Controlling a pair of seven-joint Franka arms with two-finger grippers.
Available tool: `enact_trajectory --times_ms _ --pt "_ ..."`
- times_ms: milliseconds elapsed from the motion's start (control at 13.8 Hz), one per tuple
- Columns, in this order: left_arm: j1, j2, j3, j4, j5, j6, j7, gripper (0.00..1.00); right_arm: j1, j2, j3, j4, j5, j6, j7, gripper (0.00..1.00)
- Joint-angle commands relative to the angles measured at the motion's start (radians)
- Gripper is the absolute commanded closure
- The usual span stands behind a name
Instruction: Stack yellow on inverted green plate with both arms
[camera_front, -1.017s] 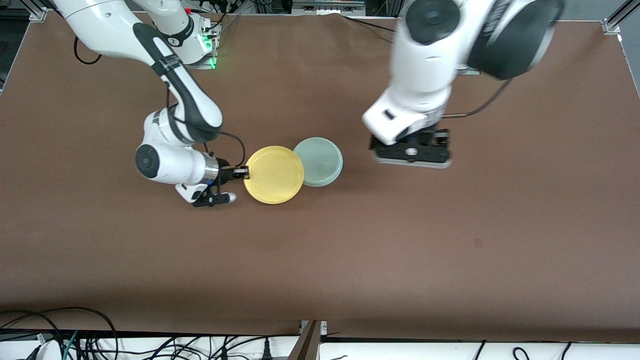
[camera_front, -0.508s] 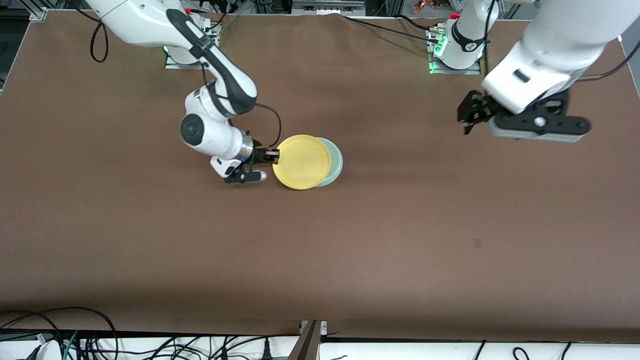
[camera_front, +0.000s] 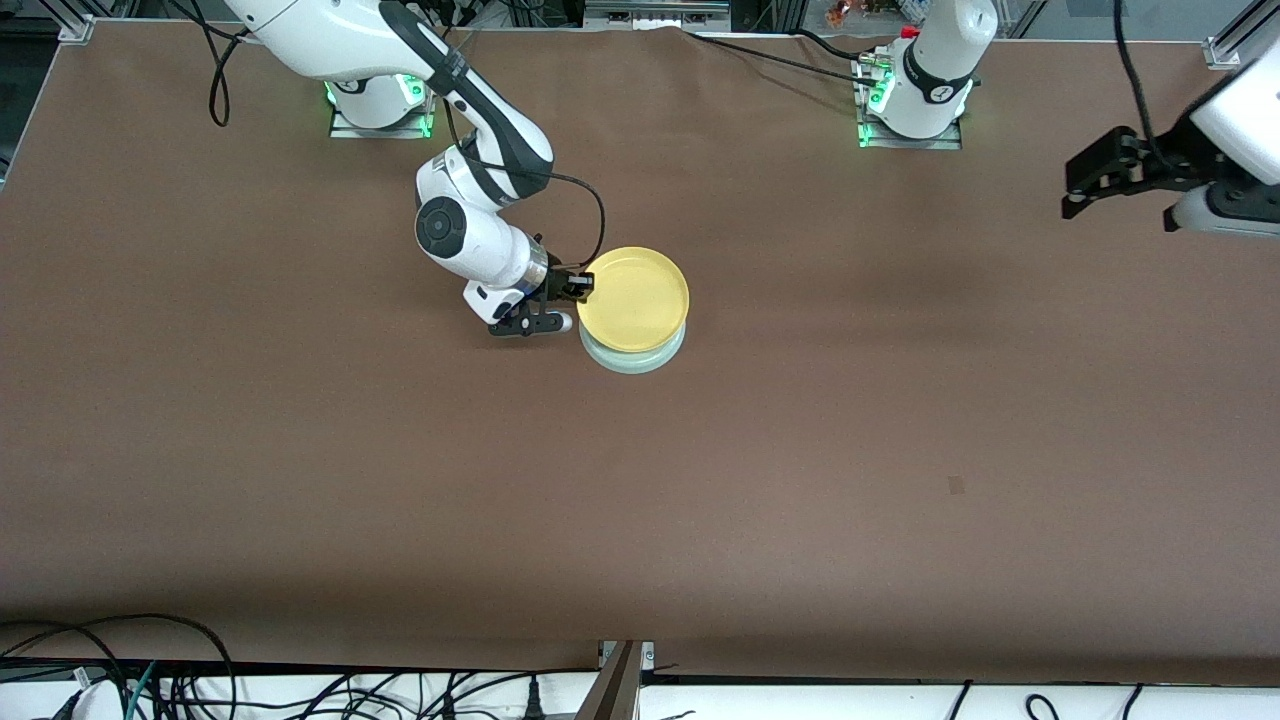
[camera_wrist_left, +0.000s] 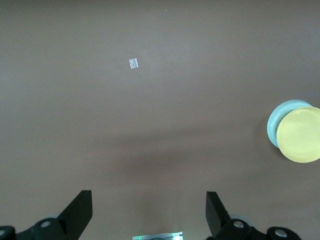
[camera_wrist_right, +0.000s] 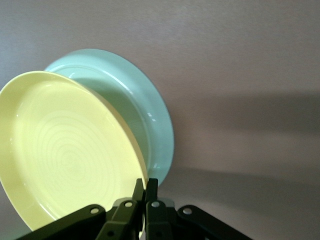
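On my screen the big brown table (camera_front: 300, 480) fills the front view, and I start at the right arm's end of it. The right arm, white with dark bands, reaches from its base down toward the middle of the table. Its black two-finger gripper, the right gripper (camera_front: 578, 287), is low and points mostly down, a little tilted. Its fingers are pressed together on the rim of the round, shallow, bright yellow plastic plate (camera_front: 636, 299), so they pinch it at the edge that faces the right arm's end. In the right wrist view I see those fingers (camera_wrist_right: 145, 192) squeezed on the thin yellow rim, with the hollow side of the yellow plate turned up. The yellow plate is in the air, just over the round, pale mint-green plate (camera_front: 632, 357), which lies on the table near the middle. The yellow plate covers most of the green one, and in the front view only a thin green edge shows on the side nearer the front camera. In the right wrist view the yellow plate is tilted and I see a gap between it and the green plate, so the two are apart. Next comes the left arm, which is up high at its own end of the table. The left gripper (camera_front: 1105, 180) hangs over bare table there, well apart from the plates. Its fingers (camera_wrist_left: 80, 212) are spread wide and they hold nothing.
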Motion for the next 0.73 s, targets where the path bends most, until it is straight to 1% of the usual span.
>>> enact_trajectory --times_ms 0,73,218,290,436,653 --pt "0.035 -0.037 -0.009 -0.071 -0.022 0.014 0.038 0.0 0.013 -0.025 0.002 -0.057 0.015 0.074 0.0 1.0" --pt "0.041 -0.067 -0.009 -0.134 -0.022 0.058 0.04 0.0 0.017 -0.019 0.0 -0.057 0.015 0.096 -0.002 1.0" --pt "0.049 -0.168 -0.009 -0.324 -0.02 0.185 0.04 0.0 0.02 -0.002 0.0 -0.057 0.012 0.133 -0.003 1.0" --pt "0.061 -0.184 -0.009 -0.366 -0.02 0.21 0.04 0.0 0.025 0.011 0.0 -0.057 0.01 0.157 -0.003 1.0" --pt "0.065 -0.181 -0.009 -0.363 -0.019 0.211 0.04 0.0 0.033 0.027 -0.001 -0.055 0.009 0.193 -0.006 1.0" --pt "0.066 -0.176 -0.005 -0.355 -0.009 0.217 0.04 0.0 0.033 0.033 -0.015 -0.052 0.006 0.205 -0.012 1.0"
